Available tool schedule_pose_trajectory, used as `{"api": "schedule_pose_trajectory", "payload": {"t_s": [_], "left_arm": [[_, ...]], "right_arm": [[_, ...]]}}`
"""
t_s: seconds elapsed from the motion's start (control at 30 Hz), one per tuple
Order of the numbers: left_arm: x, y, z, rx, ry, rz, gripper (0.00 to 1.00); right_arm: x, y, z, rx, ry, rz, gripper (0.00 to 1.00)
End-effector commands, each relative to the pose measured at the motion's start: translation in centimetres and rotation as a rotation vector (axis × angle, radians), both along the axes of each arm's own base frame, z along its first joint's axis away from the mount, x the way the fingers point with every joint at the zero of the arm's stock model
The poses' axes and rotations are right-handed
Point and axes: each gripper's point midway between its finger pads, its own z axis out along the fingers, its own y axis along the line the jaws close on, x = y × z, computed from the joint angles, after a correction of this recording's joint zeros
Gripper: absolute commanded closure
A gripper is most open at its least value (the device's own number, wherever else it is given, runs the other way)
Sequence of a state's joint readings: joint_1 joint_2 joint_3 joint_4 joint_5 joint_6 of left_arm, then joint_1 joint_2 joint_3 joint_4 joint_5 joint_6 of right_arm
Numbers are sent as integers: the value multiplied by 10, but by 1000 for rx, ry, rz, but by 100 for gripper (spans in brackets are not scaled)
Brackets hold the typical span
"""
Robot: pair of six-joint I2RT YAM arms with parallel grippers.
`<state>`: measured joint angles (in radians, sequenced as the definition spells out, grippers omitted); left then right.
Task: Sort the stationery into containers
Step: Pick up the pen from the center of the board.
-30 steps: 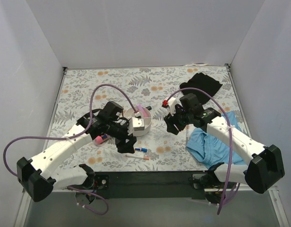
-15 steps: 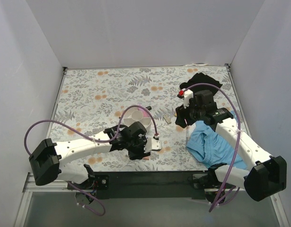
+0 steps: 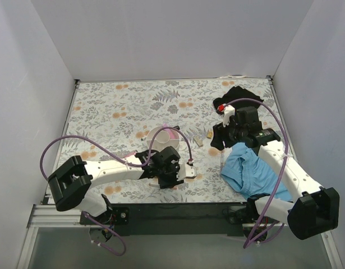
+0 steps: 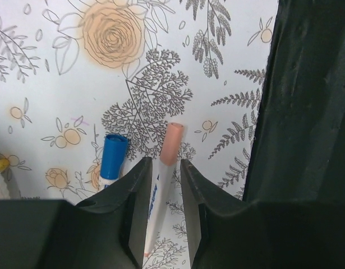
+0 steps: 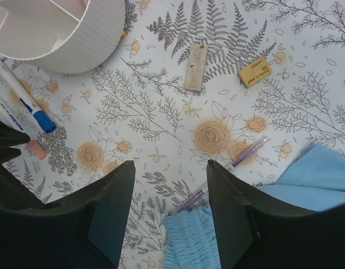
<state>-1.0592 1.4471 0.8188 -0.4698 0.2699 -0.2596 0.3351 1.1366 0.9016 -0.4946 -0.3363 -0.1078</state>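
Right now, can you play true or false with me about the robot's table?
The right end effector is open and empty. True.
The left end effector straddles the blue marker. False: it straddles the pink-capped marker; the blue marker lies beside it.
Two tan blocks lie on the table. True.
The thin pen is in the organiser. False: it lies on the table, by the blue cloth.

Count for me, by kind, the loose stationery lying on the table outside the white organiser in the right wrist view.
Markers: 2, the blue-capped marker and the pink-capped marker
Small blocks: 2, the pale block and the tan block
Thin pens: 1, the purple pen
Total: 5
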Motion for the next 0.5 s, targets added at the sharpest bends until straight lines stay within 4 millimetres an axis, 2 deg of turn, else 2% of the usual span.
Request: {"api": "schedule_pose_trajectory", "payload": {"t_s": [0.0, 0.13, 0.47], "left_arm": [[-10, 0, -1, -21, 8, -23, 73], [-15, 6, -12, 2, 12, -29, 74], [-10, 6, -39, 60, 9, 1, 73]], "right_arm": [[1, 2, 3, 25, -18, 11, 37], [-2, 0, 0, 25, -16, 9, 38], [-4, -3, -2, 30, -20, -7, 37]]}}
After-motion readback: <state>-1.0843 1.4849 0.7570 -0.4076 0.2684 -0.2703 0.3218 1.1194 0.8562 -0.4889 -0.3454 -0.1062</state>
